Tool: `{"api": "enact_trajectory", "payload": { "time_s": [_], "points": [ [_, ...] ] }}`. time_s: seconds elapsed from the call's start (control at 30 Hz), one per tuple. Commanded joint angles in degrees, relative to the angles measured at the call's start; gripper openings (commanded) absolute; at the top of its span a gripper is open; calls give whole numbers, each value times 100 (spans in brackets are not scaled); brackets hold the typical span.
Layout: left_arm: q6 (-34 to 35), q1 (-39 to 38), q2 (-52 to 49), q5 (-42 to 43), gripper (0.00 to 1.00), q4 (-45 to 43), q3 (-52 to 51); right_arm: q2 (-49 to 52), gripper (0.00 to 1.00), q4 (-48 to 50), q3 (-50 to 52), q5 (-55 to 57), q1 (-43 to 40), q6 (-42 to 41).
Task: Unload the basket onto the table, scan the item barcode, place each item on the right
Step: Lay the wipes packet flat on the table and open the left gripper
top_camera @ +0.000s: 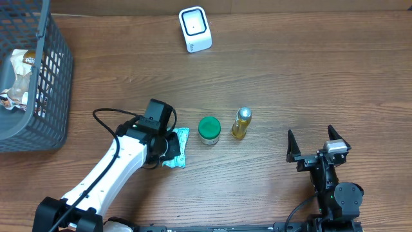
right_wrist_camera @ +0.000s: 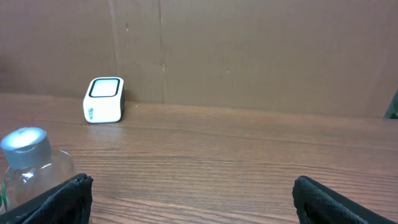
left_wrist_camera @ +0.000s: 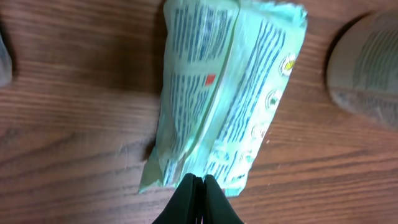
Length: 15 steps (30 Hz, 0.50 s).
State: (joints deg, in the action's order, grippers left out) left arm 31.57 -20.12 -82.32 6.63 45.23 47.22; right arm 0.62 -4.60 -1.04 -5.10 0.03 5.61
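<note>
Surface: a brown wood-grain table [top_camera: 290, 77], boards running left to right. Behind its far edge the right wrist view shows a plain brown panelled wall [right_wrist_camera: 249, 50].

Fixtures: a white scanner [top_camera: 195, 29] stands upright near the far edge, well apart from everything else. A grey wire basket [top_camera: 45, 90] sits at the far left corner with some wrapped goods inside; I cannot read what they are.

Item: the pale green packet [top_camera: 177, 147] lies flat on the table left of centre, covered in blue print with a small red mark. I cannot pick out a barcode.

My left gripper [left_wrist_camera: 196, 186] is closed, the fingertips meeting above the near edge of the packet and holding nothing. The packet rests on the wood.

My right gripper [top_camera: 315, 145] stands fully spread near the front right of the table, holding nothing and touching nothing.

Obstructions: a green-lidded jar [top_camera: 209, 130] stands just right of the packet, apart from it. A small bottle [top_camera: 241, 123] of yellow liquid with a silver cap stands just beyond the jar, between it and my right gripper. The table between packet and scanner is bare wood.
</note>
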Motion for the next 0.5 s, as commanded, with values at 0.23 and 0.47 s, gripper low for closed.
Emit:
{"api": "enact_trajectory", "payload": {
  "time_s": [0.23,0.47],
  "points": [
    [190,-92,-901,-59,12,-48,-22,-46,100,17,59,48,-11,4],
    [188,-74,-1080,28,24,-70,31,-46,100,17,59,48,-11,4]
  ]
}}
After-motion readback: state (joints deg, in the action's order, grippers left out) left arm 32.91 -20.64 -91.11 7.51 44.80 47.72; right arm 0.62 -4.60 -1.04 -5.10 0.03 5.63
